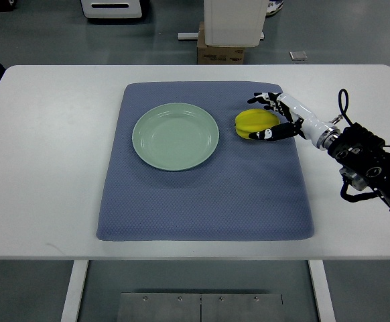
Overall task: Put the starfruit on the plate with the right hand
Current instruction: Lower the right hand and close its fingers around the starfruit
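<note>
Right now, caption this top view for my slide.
Right hand reaches around the starfruit on the blue mat, beside the empty green plate.

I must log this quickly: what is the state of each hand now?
Left hand: not in view.
Right hand: fingers open around the starfruit, which lies on the mat.

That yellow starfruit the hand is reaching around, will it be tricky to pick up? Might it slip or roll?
The starfruit looks smooth and glossy, so it may slip in the right hand. Its rounded, ridged shape could rock or roll on the blue mat. It probably stays stiff.
</note>
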`<act>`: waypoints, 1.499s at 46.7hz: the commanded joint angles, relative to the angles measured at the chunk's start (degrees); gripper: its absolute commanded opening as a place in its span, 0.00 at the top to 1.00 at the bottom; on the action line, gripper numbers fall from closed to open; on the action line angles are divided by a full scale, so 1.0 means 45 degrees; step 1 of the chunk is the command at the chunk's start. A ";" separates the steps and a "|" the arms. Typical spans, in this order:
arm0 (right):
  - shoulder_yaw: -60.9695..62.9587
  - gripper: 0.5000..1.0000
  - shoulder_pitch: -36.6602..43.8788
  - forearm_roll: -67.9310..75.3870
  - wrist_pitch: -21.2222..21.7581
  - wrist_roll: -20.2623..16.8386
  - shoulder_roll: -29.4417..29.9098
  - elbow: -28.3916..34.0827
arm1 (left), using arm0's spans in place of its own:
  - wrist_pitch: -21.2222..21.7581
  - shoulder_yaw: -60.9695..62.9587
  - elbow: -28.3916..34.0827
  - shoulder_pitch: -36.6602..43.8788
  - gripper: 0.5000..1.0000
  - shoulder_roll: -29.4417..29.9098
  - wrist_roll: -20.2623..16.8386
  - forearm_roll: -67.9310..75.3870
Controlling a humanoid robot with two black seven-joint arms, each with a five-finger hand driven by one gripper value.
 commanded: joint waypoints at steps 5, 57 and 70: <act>-0.0038 0.10 -0.0051 -0.0019 -0.0702 0.0001 0.0026 -0.0011 | 0.0000 0.0000 0.0004 0.0000 0.00 0.0000 0.0000 0.0000; -0.1210 0.39 0.0007 -0.0078 -0.0996 0.0001 0.0221 -0.0089 | 0.0000 0.0000 -0.0016 0.0000 0.00 0.0000 0.0000 0.0000; -0.1229 0.68 0.0066 -0.0097 -0.0996 0.0001 0.0397 -0.0226 | 0.0000 0.0000 0.0004 0.0000 0.00 0.0000 0.0000 0.0000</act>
